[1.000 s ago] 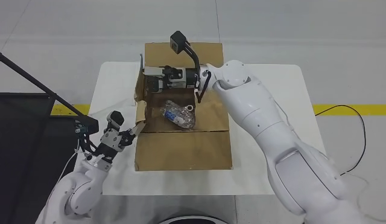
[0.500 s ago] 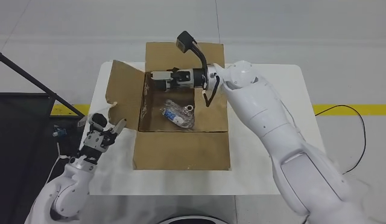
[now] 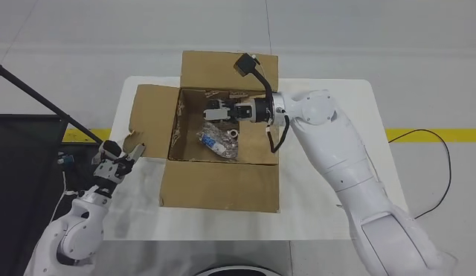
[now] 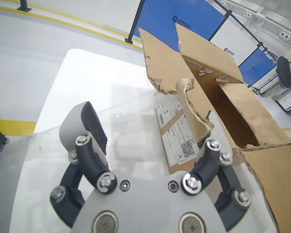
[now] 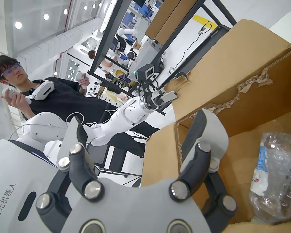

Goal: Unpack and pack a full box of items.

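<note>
On the surface [image 3: 305, 216], the open box [image 3: 223, 187] held a clear-wrapped pack [image 3: 220, 140].
Right jaws hung spread and empty above it toward 12 o'clock; left jaws spread, empty, near its torn 9 o'clock flap [image 3: 152, 120].

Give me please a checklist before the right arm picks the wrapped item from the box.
1. The box stands open, its left flap folded outward: ok.
2. The right gripper is open and empty: ok.
3. The right gripper is lined up over the wrapped item: not ok, it sits nearer the far wall.
4. The left gripper is open, outside the box: ok.
5. The left gripper is free of the torn flap edge: cannot tell.
</note>
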